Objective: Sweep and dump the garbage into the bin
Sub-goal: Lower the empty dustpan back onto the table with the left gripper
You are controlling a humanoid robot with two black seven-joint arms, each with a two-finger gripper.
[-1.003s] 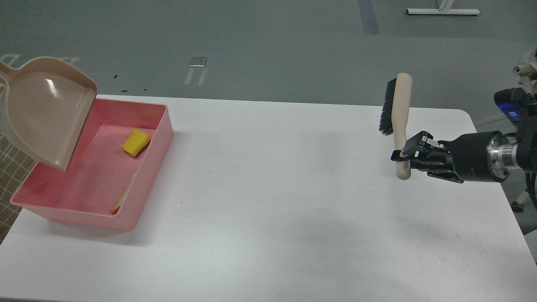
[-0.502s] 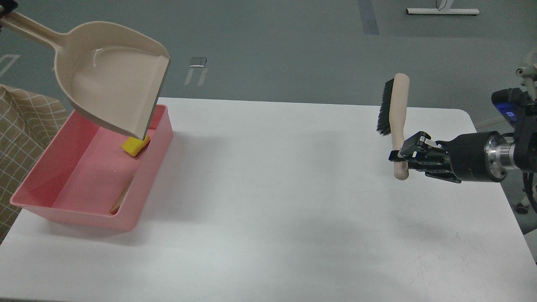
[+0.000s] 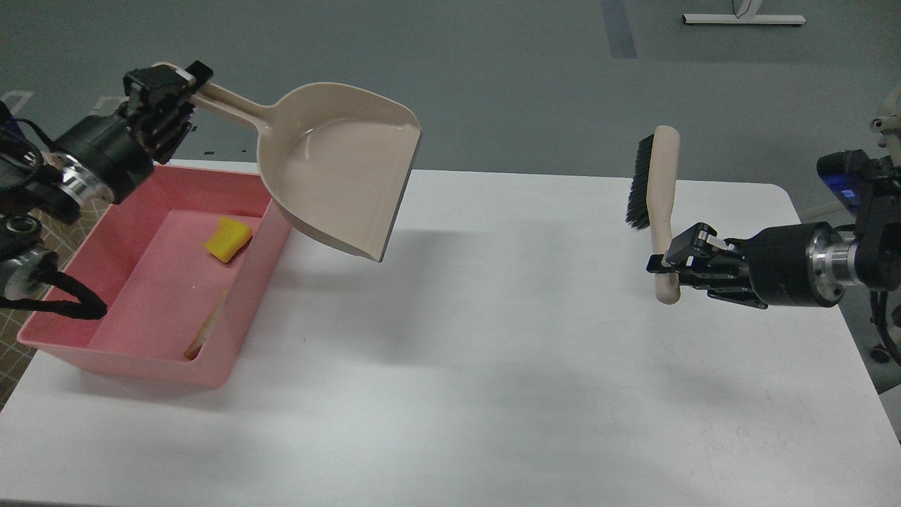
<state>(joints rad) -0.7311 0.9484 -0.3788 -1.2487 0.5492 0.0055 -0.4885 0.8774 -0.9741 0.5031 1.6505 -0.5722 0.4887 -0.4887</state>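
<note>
The pink bin (image 3: 243,336) stands at the table's left edge. Inside it lie the yellow spongy chunk (image 3: 227,239) and the whitish slice (image 3: 205,333), leaning against the bin's right wall. My left gripper (image 3: 179,88) is shut on the handle of the beige dustpan (image 3: 338,179), which hangs empty in the air above the table, just right of the bin. My right gripper (image 3: 669,259) is shut on the handle of the brush (image 3: 654,190), held upright above the table's right side with its black bristles facing left.
The white table (image 3: 493,352) spreads between the bin and the brush. Its right edge and rounded far-right corner lie near my right arm. A tan checked cloth (image 3: 10,327) shows beyond the table's left edge.
My left arm has swung the dustpan right, from above the bin to over the table beside it, and the gripper has come into view. The brush has drifted slightly left.
</note>
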